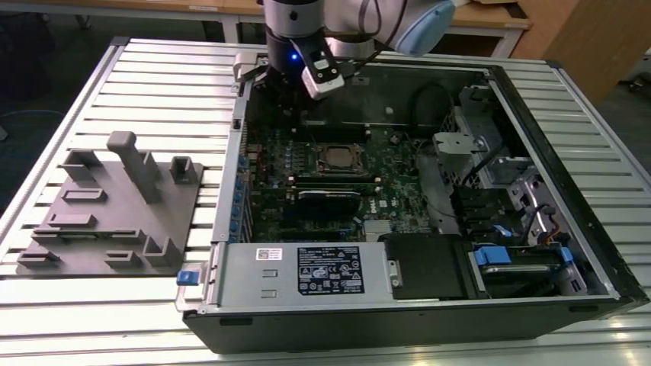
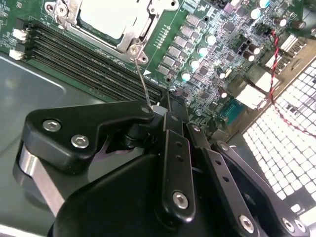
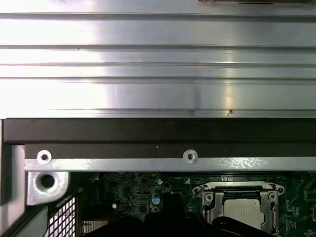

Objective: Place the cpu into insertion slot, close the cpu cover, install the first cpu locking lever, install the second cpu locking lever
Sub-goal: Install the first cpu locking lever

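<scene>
Judging by the pale silvery square cpu [image 2: 111,17] lying under the thin silvery frame-plate cpu cover [image 2: 140,29] just beyond my fingertips, two steps are done. My black gripper [image 2: 157,107] is pinched together at the end of a raised thin wire locking lever [image 2: 141,79], which looks unlatched.

The exterior view looks steeply down on the whole case [image 1: 569,130]; both wrist views sit close, all sharing the cpu [image 1: 334,158] [image 2: 106,17] [image 3: 242,212].

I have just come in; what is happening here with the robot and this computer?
One robot arm is working inside an open computer case. The cpu lies in the insertion slot, and the cpu cover is down over it. The gripper is shut at the free end of a thin wire locking lever that runs from the socket's corner.
</scene>
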Available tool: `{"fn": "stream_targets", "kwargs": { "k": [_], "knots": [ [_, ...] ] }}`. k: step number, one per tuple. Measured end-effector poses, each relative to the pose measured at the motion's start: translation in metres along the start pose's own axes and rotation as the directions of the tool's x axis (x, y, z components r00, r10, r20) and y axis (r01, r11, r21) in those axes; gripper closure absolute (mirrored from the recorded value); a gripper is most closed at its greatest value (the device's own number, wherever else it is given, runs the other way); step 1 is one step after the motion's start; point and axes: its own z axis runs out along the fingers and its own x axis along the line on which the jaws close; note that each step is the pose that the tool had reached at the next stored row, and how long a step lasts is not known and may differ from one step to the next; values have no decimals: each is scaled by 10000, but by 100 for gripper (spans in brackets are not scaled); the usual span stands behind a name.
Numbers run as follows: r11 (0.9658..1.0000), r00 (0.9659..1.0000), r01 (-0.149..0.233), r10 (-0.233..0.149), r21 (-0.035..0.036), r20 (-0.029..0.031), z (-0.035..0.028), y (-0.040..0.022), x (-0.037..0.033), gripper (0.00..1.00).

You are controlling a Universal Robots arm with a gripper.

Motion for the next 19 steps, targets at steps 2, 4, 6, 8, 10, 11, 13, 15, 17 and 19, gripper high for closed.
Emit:
{"fn": "stream_targets", "kwargs": {
  "k": [2,4,6,8,10,11,13,15,17,19],
  "knots": [
    [10000,10000,0,0,1,-1,-3,1,-10,89],
    [10000,10000,0,0,0,1,-4,2,-26,89],
    [10000,10000,0,0,0,1,-3,2,-49,89],
    [10000,10000,1,-1,0,1,-3,3,-77,89],
    [10000,10000,1,-1,1,0,-3,4,-99,89],
    [10000,10000,1,-1,1,-1,-3,4,-102,89],
    [10000,10000,-1,1,0,1,-2,4,-103,89],
    [10000,10000,0,0,1,0,-2,4,-105,89],
    [10000,10000,0,0,0,4,-2,4,-105,89],
    [10000,10000,2,-2,-1,10,-2,4,-106,89]
  ]
}}
